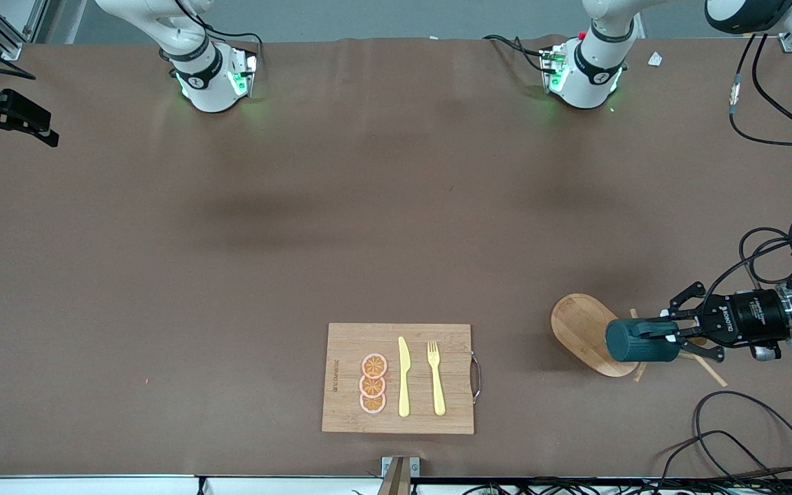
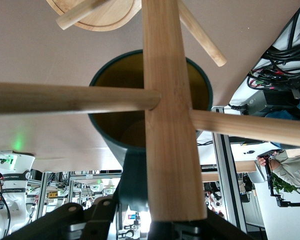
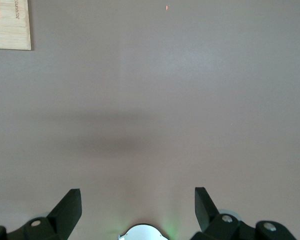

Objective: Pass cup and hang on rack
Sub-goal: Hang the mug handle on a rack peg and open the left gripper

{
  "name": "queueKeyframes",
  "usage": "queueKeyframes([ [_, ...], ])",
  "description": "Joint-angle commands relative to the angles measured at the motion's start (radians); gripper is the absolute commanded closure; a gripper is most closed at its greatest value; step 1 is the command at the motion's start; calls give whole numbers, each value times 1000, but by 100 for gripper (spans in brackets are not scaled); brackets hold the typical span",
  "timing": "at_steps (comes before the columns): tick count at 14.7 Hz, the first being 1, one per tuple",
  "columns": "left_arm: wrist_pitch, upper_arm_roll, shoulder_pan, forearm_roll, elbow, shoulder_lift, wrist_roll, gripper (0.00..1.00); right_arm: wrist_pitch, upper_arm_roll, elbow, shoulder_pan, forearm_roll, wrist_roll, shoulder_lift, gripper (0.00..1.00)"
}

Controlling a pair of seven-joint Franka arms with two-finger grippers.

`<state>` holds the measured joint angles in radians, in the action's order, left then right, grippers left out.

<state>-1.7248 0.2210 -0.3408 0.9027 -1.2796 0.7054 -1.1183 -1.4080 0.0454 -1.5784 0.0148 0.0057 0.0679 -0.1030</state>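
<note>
The dark teal cup point(image 1: 640, 342) lies on its side up among the pegs of the bamboo rack point(image 1: 578, 326), over the rack's oval base near the left arm's end of the table. My left gripper point(image 1: 671, 333) is level with it and opening at the cup's small handle. In the left wrist view the yellowish inside of the cup point(image 2: 117, 75) faces the camera. The rack's thick post point(image 2: 167, 125) crosses in front of it, with a peg point(image 2: 65, 97) across the mouth. My right gripper point(image 3: 137, 207) is at the left edge of the front view. It hangs open and empty high over bare table.
A wooden cutting board point(image 1: 399, 378) with a yellow knife, a fork and orange slices lies near the front edge at the middle. Loose cables point(image 1: 746, 440) lie near the rack at the left arm's end. A corner of the board point(image 3: 10, 25) shows in the right wrist view.
</note>
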Motion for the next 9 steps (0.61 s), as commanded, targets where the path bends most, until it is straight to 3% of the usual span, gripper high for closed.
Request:
queueKeyframes([
  [1,13,9,-11,24,2,0,18,29,3,4,0,5,-10,7,-3,0],
  [2,13,11,-9,24,5,0,15,11,3,4,0,5,-10,7,-3,0],
  [3,13,12,-9,22,6,-4,15,0,3,4,0,5,-10,7,-3,0],
  [9,50,34,8,-23,13,-107,6,0,3,4,0,5,-10,10,-3,0],
])
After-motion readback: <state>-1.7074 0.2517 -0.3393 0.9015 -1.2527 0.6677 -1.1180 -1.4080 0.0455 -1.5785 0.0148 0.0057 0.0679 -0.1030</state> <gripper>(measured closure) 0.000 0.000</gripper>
